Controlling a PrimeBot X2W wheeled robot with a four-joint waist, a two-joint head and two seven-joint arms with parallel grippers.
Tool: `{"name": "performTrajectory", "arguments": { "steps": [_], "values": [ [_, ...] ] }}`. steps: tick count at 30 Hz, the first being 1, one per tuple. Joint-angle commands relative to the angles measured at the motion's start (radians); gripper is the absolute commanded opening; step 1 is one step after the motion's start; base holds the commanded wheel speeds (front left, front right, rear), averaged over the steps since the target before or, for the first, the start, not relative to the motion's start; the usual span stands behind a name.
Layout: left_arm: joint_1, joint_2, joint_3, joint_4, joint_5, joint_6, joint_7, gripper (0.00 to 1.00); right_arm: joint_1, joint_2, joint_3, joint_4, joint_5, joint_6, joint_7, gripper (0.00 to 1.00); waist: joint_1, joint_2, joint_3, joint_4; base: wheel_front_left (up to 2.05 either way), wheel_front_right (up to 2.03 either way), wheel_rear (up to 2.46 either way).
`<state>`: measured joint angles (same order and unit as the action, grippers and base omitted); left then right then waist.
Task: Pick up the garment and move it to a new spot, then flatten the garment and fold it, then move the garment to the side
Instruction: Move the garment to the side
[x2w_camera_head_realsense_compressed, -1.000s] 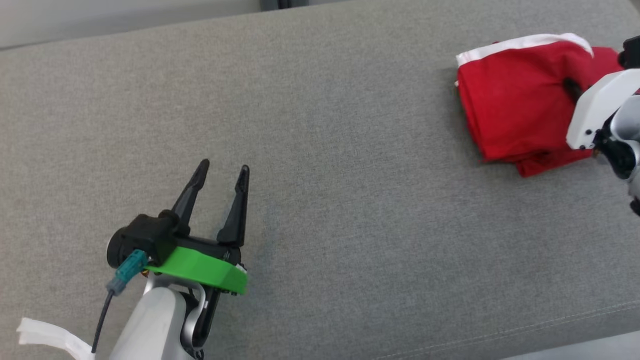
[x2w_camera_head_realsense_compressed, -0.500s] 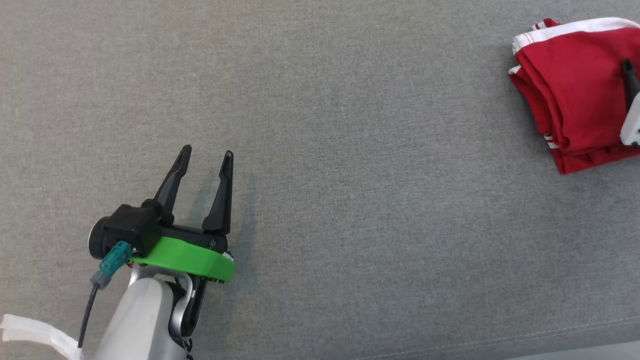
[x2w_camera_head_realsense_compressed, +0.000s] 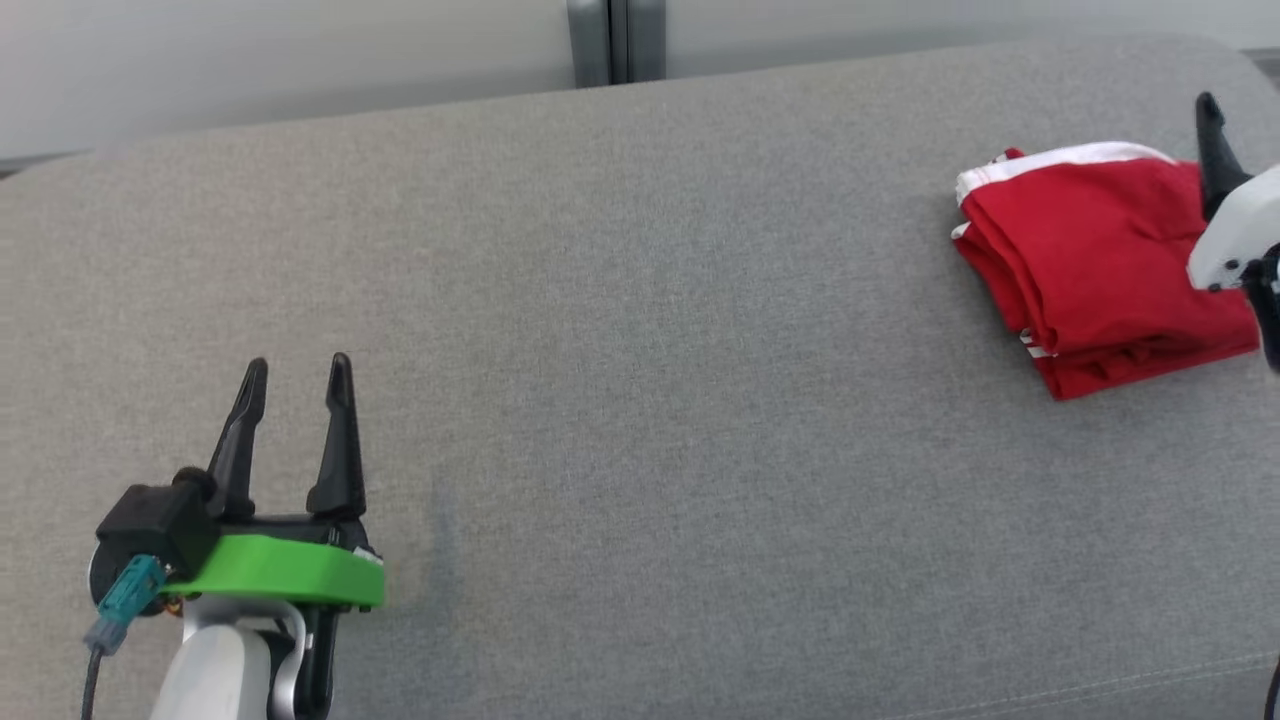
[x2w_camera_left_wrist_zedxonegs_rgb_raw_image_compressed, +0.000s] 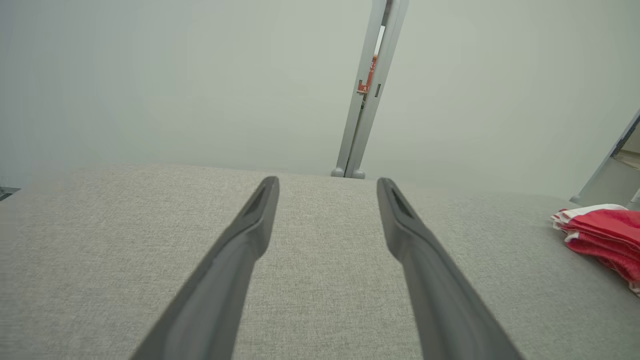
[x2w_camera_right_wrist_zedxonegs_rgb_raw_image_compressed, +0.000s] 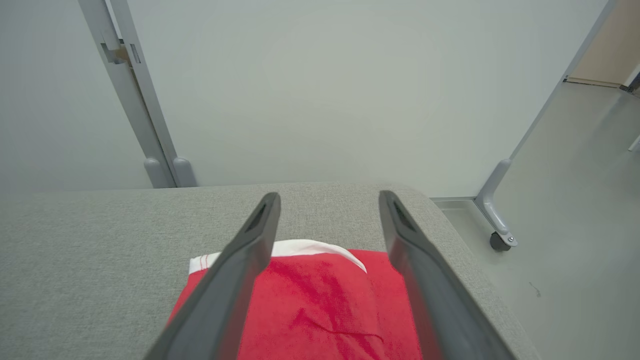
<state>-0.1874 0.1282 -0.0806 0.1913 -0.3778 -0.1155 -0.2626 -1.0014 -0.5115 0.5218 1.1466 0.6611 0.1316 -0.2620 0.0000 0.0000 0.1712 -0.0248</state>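
Folded garment (x2w_camera_head_realsense_compressed: 1090, 260) lies at the tabletop's (x2w_camera_head_realsense_compressed: 640, 400) right edge; left gripper (x2w_camera_head_realsense_compressed: 299, 362) and right gripper (x2w_camera_right_wrist_zedxonegs_rgb_raw_image_compressed: 328, 196) stand open, empty. Task looks finished.

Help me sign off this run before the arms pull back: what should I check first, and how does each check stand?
1. Red garment folded: ok, a compact stack with white trim along its far edge.
2. Garment at the side: ok, it lies near the right end of the grey cushion.
3. Right gripper free of cloth: ok, jaws apart, nothing pinched between them.
4. Right fingers lifted clear of the garment: ok, they point over it and have risen off the cloth.
5. Left gripper out of the way: ok, open over bare cushion, far from the garment.
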Motion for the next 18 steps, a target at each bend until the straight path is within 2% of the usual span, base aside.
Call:
{"name": "performTrajectory", "arguments": {
  "steps": [1,6,14,18],
  "values": [
    [0.027,0.011,0.012,0.003,-0.005,0.009,-0.002,1.00,0.059,0.003,-0.012,-0.038,-0.039,-0.002,-0.002,1.00,0.0000,0.0000,-0.111,-0.018,0.00,0.00,0.00],
    [0.060,0.022,0.034,0.016,0.014,0.035,-0.002,1.00,0.198,0.048,-0.114,-0.229,-0.123,-0.002,-0.003,1.00,0.0000,0.0000,-0.177,-0.026,0.00,0.00,0.00],
    [0.084,0.008,0.062,-0.001,0.033,0.033,-0.001,1.00,0.441,0.137,-0.239,-0.490,-0.234,-0.002,-0.003,1.00,0.0000,0.0000,-0.222,-0.025,0.00,0.00,0.00],
    [0.110,-0.007,0.068,0.015,0.051,0.028,-0.001,1.00,0.566,0.189,-0.261,-0.596,-0.239,-0.002,-0.003,1.00,0.0000,0.0000,-0.229,-0.023,0.00,0.00,0.00]
  ]
}}
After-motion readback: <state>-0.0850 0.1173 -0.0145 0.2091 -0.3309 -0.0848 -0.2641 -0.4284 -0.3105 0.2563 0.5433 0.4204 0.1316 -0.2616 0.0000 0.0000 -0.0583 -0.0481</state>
